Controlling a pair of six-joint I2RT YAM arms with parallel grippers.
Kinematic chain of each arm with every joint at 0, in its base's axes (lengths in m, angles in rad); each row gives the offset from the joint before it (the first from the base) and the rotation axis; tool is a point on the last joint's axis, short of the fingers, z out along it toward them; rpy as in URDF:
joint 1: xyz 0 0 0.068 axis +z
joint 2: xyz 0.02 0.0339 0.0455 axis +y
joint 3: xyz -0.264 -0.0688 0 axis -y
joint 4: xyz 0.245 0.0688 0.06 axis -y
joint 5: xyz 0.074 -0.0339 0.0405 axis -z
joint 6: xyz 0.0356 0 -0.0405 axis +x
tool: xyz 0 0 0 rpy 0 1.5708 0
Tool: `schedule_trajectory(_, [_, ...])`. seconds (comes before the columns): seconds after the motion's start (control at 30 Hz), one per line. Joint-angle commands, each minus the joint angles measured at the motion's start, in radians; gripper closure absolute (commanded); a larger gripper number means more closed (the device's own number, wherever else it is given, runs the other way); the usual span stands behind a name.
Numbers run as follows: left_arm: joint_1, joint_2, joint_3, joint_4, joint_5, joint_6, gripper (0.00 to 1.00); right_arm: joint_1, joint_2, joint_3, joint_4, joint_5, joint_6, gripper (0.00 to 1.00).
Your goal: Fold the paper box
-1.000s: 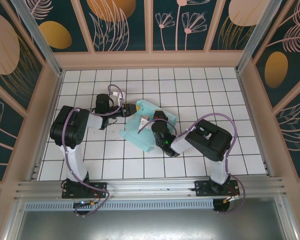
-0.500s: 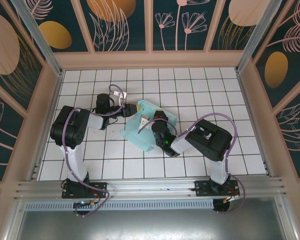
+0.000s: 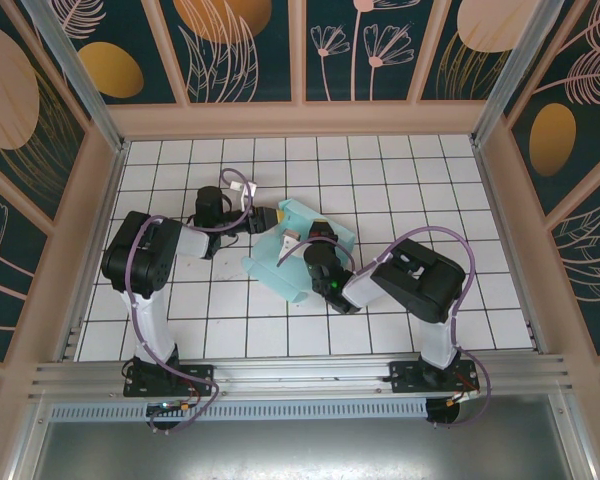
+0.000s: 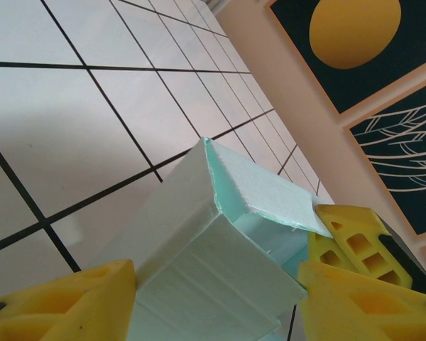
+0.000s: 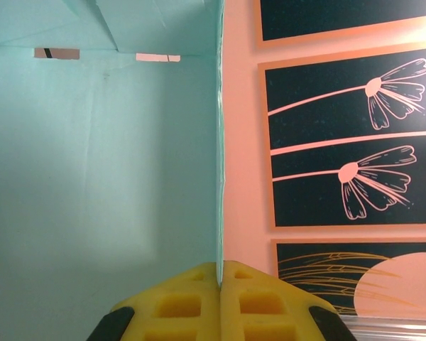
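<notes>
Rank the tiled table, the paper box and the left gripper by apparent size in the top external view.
Largest: tiled table.
Then: paper box.
Smallest: left gripper, at the box's far-left edge.

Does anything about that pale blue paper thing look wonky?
The paper box lies crooked to the tiled table, only partly folded. Its folded corner looks slightly ragged along the edge. Nothing else stands out.
</notes>
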State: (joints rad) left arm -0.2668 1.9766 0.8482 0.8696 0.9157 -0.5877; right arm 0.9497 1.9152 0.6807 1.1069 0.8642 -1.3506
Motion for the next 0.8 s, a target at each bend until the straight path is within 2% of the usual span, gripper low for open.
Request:
schedule_trajectory(0.0, [-0.006, 0.016, 0.036, 0.000, -0.003, 0.023, 0.41, 0.001, -0.031, -0.020, -0.025, -0.005, 0.036, 1.00])
schedule_trajectory(0.17, [-0.008, 0.030, 0.039, 0.042, 0.016, -0.002, 0.44, 0.001, -0.030, -0.022, -0.027, -0.002, 0.038, 1.00])
schedule_trajectory(0.27, [-0.006, 0.018, 0.029, 0.073, 0.024, -0.020, 0.34, 0.000, -0.031, -0.021, -0.025, -0.003, 0.039, 1.00])
schedule_trajectory(0.47, [0.038, -0.047, -0.005, 0.076, -0.054, -0.018, 0.10, 0.000, -0.040, -0.027, -0.022, -0.005, 0.039, 1.00])
schedule_trajectory(0.5, [0.049, -0.058, -0.009, 0.077, -0.066, -0.020, 0.09, -0.001, -0.041, -0.029, -0.022, -0.005, 0.038, 1.00])
schedule_trajectory(0.57, [0.069, -0.067, 0.008, 0.022, -0.105, -0.004, 0.09, -0.002, -0.044, -0.028, -0.024, -0.005, 0.039, 1.00])
schedule_trajectory(0.63, [0.082, -0.058, 0.052, -0.095, -0.166, 0.025, 0.13, -0.002, -0.047, -0.027, -0.024, -0.004, 0.038, 1.00])
schedule_trajectory(0.77, [0.094, -0.002, 0.118, -0.196, -0.200, 0.020, 0.32, -0.002, -0.051, -0.029, -0.027, -0.005, 0.038, 1.00])
